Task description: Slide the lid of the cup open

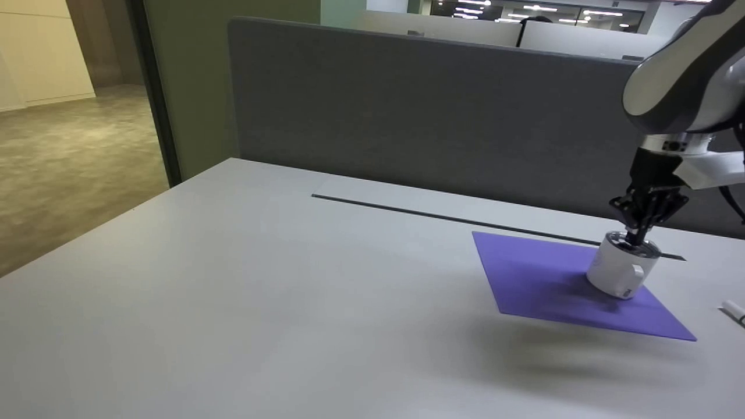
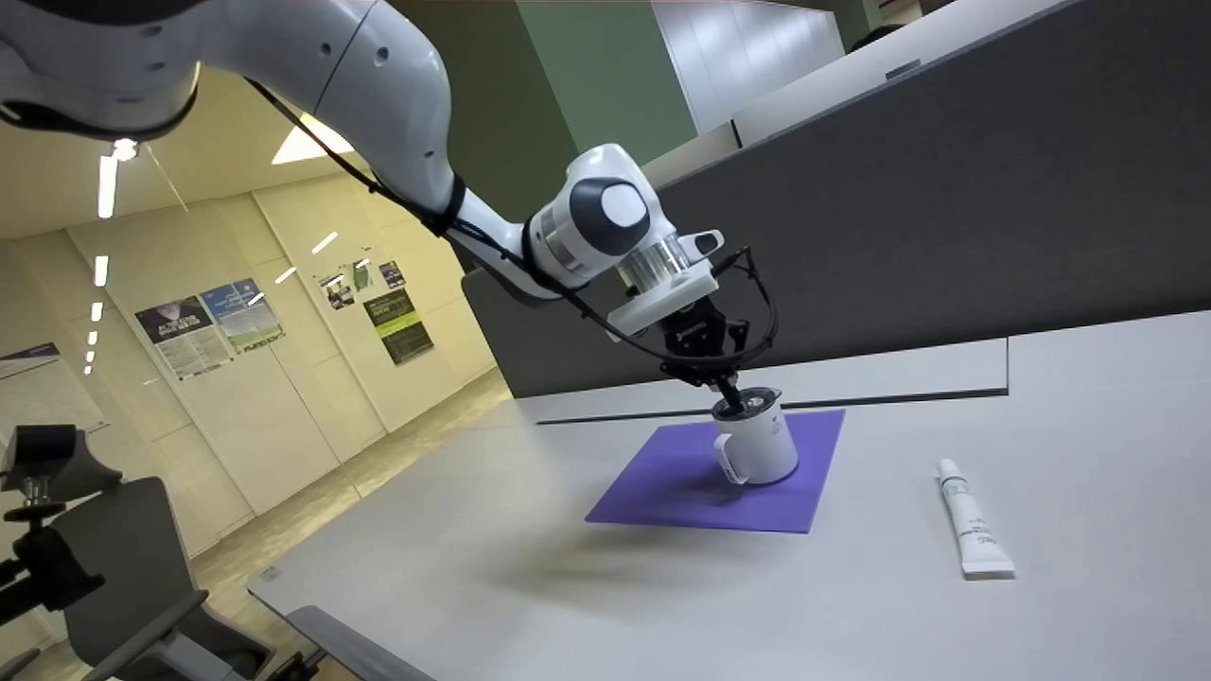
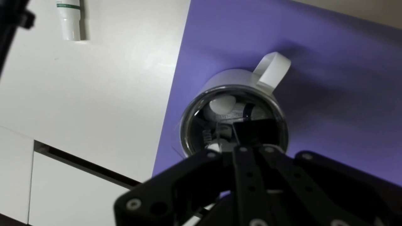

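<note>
your fingers (image 1: 638, 234) stand together, tips down at the dark lid (image 3: 224, 117) of the white cup (image 1: 612, 270); your arm (image 2: 407, 113) slants down above the purple mat (image 1: 524, 273), gripper (image 2: 734, 403) slightly tilted.

The worktop (image 1: 262, 302) is carrying a mat (image 2: 667, 487) and a tube (image 2: 973, 525), which are lying apart. In both exterior views, a slot (image 1: 448, 218) is running along the back, just beside the far edge of the mat. The tube is lying with its cap (image 2: 947, 469) toward the slot and its flattened end (image 2: 988, 570) away.
</note>
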Controlling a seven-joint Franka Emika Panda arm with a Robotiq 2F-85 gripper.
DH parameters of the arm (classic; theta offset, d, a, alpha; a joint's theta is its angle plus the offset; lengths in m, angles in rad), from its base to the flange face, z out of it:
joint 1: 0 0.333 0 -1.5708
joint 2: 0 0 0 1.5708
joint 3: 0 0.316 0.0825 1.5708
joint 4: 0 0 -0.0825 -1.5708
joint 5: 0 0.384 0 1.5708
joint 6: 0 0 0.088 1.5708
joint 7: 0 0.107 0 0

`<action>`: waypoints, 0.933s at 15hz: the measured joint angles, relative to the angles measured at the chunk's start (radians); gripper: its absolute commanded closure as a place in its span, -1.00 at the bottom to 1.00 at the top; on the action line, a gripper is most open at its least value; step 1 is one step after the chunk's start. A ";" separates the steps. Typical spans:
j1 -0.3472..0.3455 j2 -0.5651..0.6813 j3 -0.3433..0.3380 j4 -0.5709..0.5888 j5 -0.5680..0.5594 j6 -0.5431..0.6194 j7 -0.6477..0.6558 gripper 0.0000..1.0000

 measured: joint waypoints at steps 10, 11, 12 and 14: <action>0.004 0.013 0.002 0.000 -0.006 0.020 -0.007 1.00; 0.006 0.013 0.000 0.000 -0.009 0.020 -0.007 1.00; 0.008 0.013 -0.001 0.001 -0.012 0.021 -0.007 1.00; 0.010 0.015 -0.005 0.003 -0.022 0.021 -0.007 1.00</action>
